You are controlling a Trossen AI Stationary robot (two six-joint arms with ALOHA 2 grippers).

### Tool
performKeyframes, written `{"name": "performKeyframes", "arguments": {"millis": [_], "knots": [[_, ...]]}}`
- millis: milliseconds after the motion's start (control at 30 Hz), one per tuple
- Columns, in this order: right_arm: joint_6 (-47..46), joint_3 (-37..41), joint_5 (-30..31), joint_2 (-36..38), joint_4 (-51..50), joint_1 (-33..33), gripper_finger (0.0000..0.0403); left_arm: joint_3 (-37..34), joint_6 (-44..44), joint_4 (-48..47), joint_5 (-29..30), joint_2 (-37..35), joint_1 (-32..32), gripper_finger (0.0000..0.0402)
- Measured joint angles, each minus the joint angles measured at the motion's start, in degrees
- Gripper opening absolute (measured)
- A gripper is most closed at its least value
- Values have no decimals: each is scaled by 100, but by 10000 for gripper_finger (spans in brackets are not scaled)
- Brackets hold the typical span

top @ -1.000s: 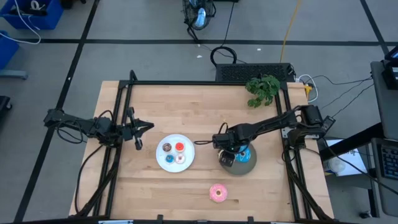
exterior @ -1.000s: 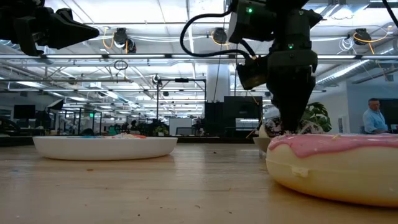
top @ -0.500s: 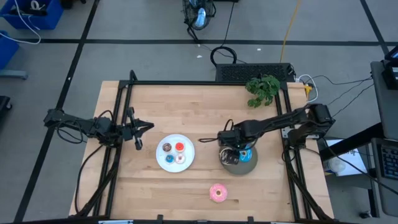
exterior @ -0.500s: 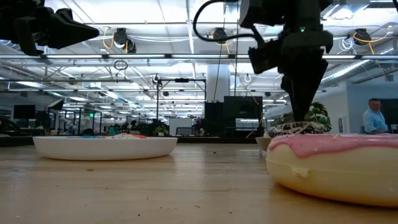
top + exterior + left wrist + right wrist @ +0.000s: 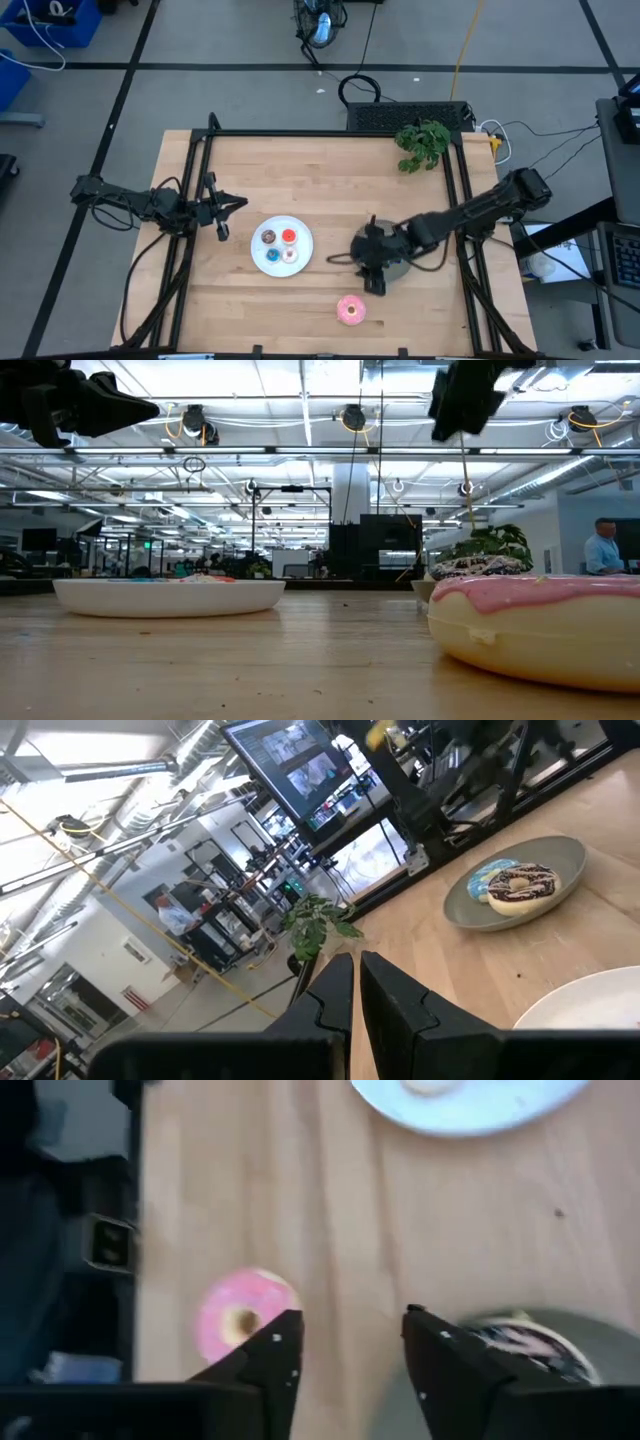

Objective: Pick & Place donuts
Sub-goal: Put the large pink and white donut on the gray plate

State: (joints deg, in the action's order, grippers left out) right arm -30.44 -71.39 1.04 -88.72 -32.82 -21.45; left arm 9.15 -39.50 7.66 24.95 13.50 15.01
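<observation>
One pink donut (image 5: pixel 351 310) near R gripper (image 5: pixel 378 283), fingers apart, empty; L gripper (image 5: pixel 226 207) closed, idle.

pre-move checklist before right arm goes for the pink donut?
1. Right gripper open and empty: ok, fingers apart with nothing between them.
2. Pink donut free on the table, off both plates: ok.
3. Chocolate donut released on the grey plate beside the blue sprinkled donut: ok.
4. Gripper lined up over the pink donut: not ok, in the high view it sits above the grey plate's near edge, short of the donut.
5. Left gripper out of the way: ok, shut, at the table's left edge.
6. Room for a third donut on the grey plate: cannot tell.
</observation>
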Motion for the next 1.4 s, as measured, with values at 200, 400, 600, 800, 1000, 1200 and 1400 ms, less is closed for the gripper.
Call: {"name": "performKeyframes", "arguments": {"millis": [200, 400, 600, 800, 1000, 1200, 1400], "knots": [[-330, -800, 33, -625, -278, -584, 54, 0, 19, 18, -126, 1, 1, 31], [-108, -1706, -422, -1477, -439, -735, 12, 0, 22, 62, -289, 1, 1, 31], [223, -2769, -611, -2337, -1325, -706, 2, 2, 39, 109, -287, 2, 0, 31], [406, -3050, -732, -2647, -1926, -684, 4, 1, 39, 105, -286, 2, -1, 31], [452, -3034, -472, -2648, -1759, -664, 2, 2, 39, 111, -267, 2, 0, 31], [417, -3028, -402, -2648, -1761, -654, 14, 1, 54, 107, -262, 2, -1, 31], [414, -3024, -402, -2648, -1761, -651, 29, 2, 54, 109, -262, 2, 0, 31]]}}
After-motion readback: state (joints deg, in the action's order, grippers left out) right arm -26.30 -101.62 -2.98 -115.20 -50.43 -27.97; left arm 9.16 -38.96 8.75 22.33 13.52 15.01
